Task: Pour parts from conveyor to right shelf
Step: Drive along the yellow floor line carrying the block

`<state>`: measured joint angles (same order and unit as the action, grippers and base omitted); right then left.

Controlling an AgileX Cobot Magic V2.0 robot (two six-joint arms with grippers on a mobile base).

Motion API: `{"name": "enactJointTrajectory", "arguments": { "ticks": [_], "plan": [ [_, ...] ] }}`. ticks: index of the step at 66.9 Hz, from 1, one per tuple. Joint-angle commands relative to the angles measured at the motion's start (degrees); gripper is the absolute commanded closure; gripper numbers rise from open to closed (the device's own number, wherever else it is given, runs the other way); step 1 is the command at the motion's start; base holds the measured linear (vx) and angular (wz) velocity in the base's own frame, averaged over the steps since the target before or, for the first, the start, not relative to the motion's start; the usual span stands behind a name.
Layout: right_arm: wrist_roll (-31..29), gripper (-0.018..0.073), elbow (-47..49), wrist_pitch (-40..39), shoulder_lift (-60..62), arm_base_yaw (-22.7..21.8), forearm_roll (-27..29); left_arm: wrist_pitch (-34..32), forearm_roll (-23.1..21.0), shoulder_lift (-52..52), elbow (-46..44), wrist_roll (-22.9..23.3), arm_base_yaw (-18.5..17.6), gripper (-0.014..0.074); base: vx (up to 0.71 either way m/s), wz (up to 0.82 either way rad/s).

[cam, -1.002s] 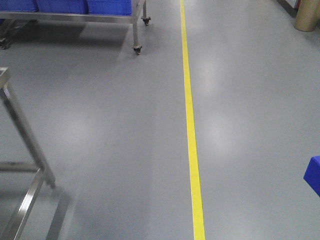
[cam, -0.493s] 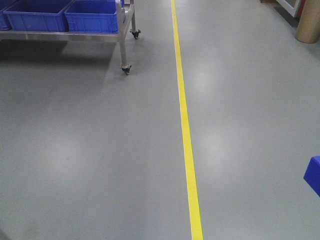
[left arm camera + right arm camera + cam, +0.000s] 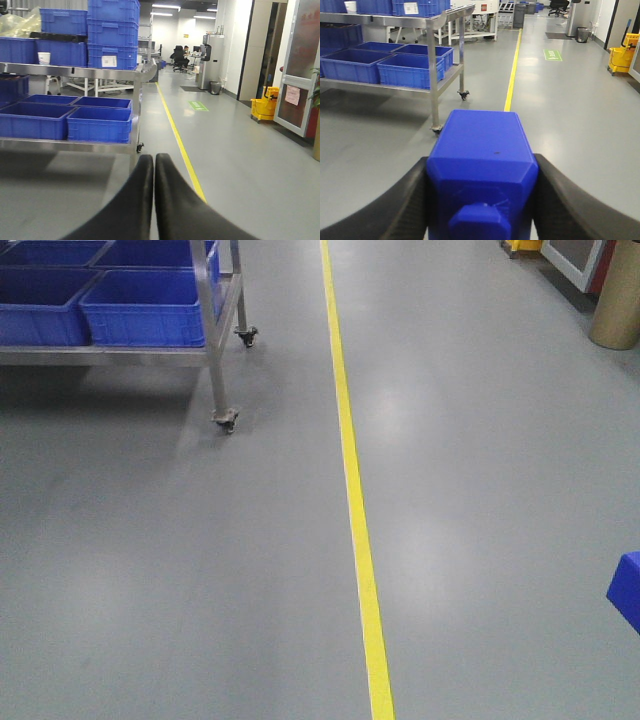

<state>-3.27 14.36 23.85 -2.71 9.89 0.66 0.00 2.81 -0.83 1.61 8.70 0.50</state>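
The right fingers gripped the blue block; the left fingers sat closed together. The shelf stood upper left.

A yellow line runs along the grey floor. Right of the line lie a green floor mark, a small bin, a yellow mop bucket and a tan cylinder. Near the line's far end sits a person.

Left gripper right up in the wrist view: two smooth, matte black fingers; broad at the base, curving and narrowing to rounded tips. Over to the right gripper; black fingers here too, wide and gently bowed; duller surface, faintly ridged along the length.
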Motion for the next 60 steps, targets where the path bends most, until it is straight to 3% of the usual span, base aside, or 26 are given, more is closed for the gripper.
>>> {"name": "enactJointTrajectory", "arguments": {
  "ticks": [1,60],
  "plan": [
    [-0.48,0.056,1.63,-4.83,-0.69,0.03,-0.27,-4.52,-0.51,-0.6,1.54,0.39,-0.12,0.0603,0.72,-0.15],
    [-0.48,0.056,1.63,-4.83,-0.69,0.03,-0.27,-4.52,-0.51,-0.6,1.54,0.39,-0.12,0.0603,0.67,0.02]
  ]
}}
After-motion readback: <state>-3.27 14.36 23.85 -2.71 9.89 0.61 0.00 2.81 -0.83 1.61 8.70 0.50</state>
